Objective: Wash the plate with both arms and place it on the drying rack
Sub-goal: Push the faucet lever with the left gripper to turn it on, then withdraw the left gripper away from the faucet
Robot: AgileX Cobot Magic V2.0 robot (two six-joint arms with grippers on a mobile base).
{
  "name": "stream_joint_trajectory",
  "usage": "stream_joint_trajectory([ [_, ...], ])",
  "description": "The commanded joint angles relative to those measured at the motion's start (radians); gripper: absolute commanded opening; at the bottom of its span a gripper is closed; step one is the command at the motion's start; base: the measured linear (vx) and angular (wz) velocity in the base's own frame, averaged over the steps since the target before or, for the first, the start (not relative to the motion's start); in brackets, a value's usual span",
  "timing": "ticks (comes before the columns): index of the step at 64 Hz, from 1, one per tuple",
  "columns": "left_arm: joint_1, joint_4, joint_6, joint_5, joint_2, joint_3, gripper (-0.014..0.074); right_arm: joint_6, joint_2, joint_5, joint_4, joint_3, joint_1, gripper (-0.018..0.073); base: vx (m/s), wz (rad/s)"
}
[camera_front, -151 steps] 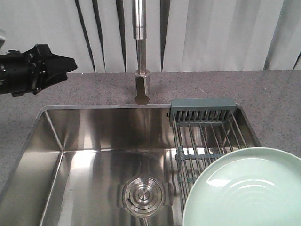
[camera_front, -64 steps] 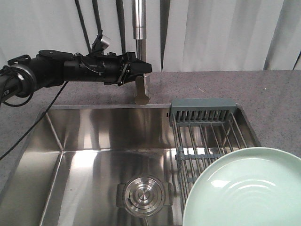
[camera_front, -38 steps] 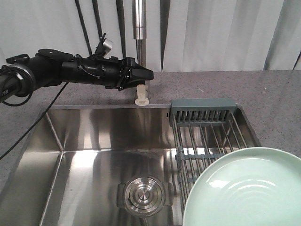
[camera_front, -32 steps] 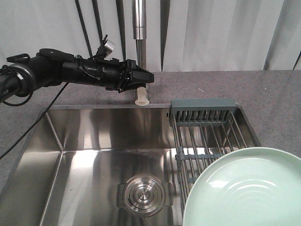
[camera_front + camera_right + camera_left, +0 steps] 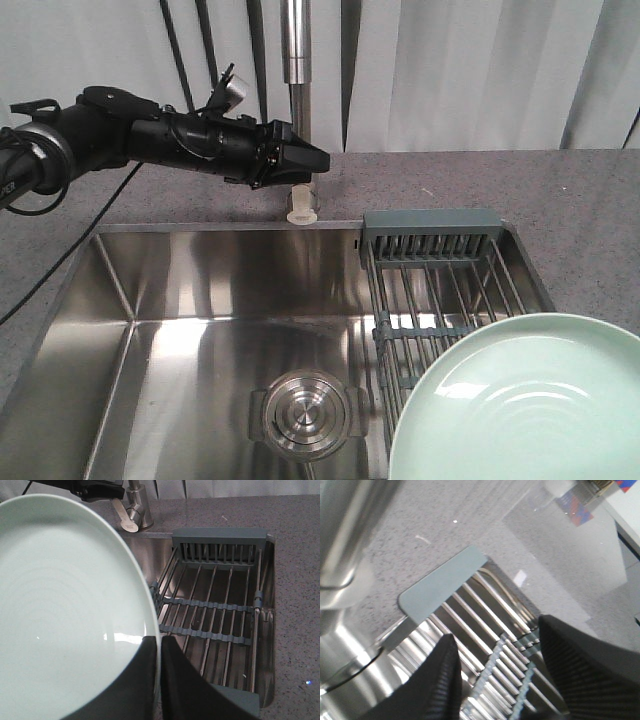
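The jaws of the left gripper (image 5: 495, 634) stand apart with nothing between them; through the gap only the rack (image 5: 470, 605) is seen below. This gripper hangs just above the lever (image 5: 300, 206) of the tap (image 5: 295, 60), at the back edge of the sink (image 5: 180, 300). Whether it touches the lever, I cannot tell.

The jaws of the right gripper (image 5: 159, 644) are closed on the rim of the plate (image 5: 65, 605), one finger on each side of the edge. The plate is held up over the near right part of the sink. In the front view it covers the near end of the rack, and it does not seem to rest on the rods.

In my judgement the task is at an early step. The plate is picked up and the left arm is at the tap, but no water is seen running and the sink and the drain (image 5: 307, 412) look dry. The washing and the placing on the rack are both left to do.

The plate is round, so it has no long axis. Its hollow face is turned toward the front camera, steeply tilted. The gripped part of the rim is on the side nearest the robot.
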Motion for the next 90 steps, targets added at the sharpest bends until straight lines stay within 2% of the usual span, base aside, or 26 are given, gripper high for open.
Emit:
stream_joint_trajectory([
  [1,0.028,-0.055,-0.064,0.067,-0.076,-0.077,0.034,0.0,0.012,-0.074,0.008,-0.023,-0.004,-0.0001,0.0,0.0],
  [6,0.059,-0.025,-0.121,0.116,-0.076,-0.105,0.0302,0.0,0.012,-0.074,0.008,-0.023,-0.004,-0.0001,0.0,0.0],
  [12,0.101,0.054,-0.186,0.196,-0.08,-0.127,0.0218,0.0,0.012,-0.074,0.008,-0.023,-0.004,-0.0001,0.0,0.0],
  [25,0.157,0.402,-0.349,0.195,-0.172,-0.125,-0.0006,0.0,0.012,-0.074,0.008,-0.023,-0.004,-0.0001,0.0,0.0],
  [29,0.173,0.488,-0.38,0.195,-0.209,-0.125,-0.0009,0.0,0.012,-0.074,0.008,-0.023,-0.004,-0.0001,0.0,0.0],
  [45,0.192,0.727,-0.452,0.195,-0.406,-0.122,-0.0008,0.0,0.012,-0.074,0.008,-0.023,-0.004,-0.0001,0.0,0.0],
  [57,0.192,0.773,-0.45,0.195,-0.617,-0.017,-0.0008,0.0,0.012,-0.074,0.008,-0.023,-0.004,-0.0001,0.0,0.0],
  [70,0.192,0.861,-0.422,0.175,-0.896,0.25,-0.0008,0.0,0.012,-0.074,0.008,-0.023,-0.004,-0.0001,0.0,0.0],
  [74,0.192,0.883,-0.422,0.132,-0.989,0.351,-0.0008,0.0,0.012,-0.074,0.008,-0.023,-0.004,-0.0001,0.0,0.0],
  [90,0.192,0.878,-0.433,-0.123,-1.349,0.794,-0.0008,0.0,0.012,-0.074,0.008,-0.023,-0.004,-0.0001,0.0,0.0],
])
